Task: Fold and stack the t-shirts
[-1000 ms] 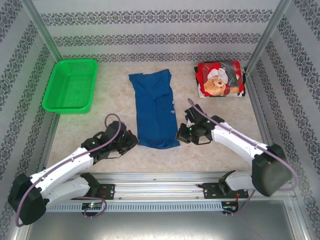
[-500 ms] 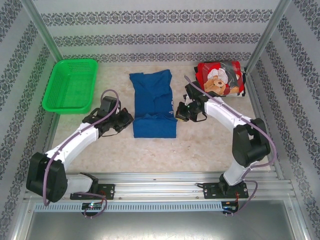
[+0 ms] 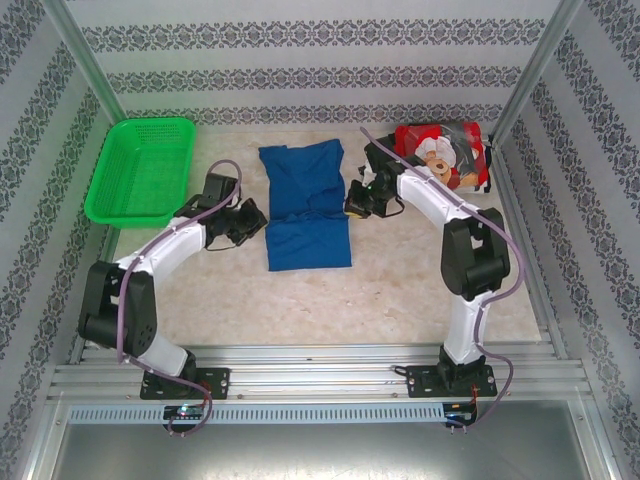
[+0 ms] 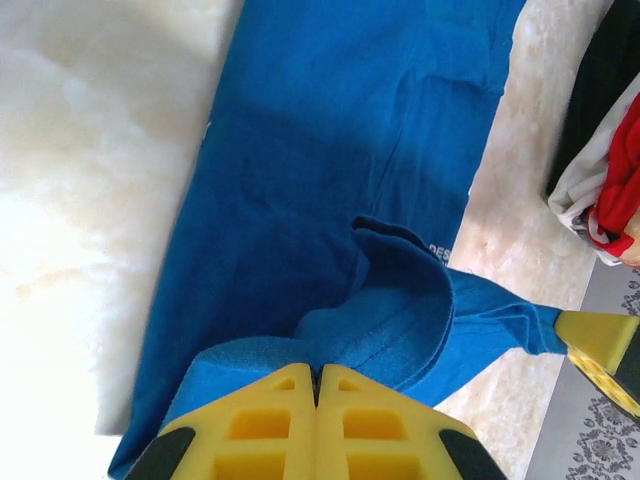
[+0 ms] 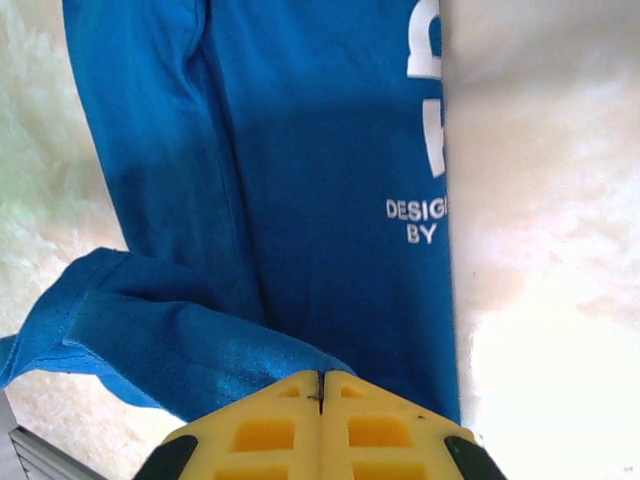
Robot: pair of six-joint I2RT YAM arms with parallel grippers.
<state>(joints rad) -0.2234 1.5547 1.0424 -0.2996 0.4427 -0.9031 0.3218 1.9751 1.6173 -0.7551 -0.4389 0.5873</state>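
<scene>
Nearest me runs a ribbed aluminium rail, then the pale, marbled stone-look surface. On its middle lies the blue t-shirt, soft knit with white lettering, its near part doubled over itself. My left fingers are clenched on a raised fold at its left edge. My right fingers pinch the cloth at its right edge. Beyond, a green perforated plastic basket sits far left, and the red t-shirt lies folded on a stack far right. Patterned wallpaper closes the room.
</scene>
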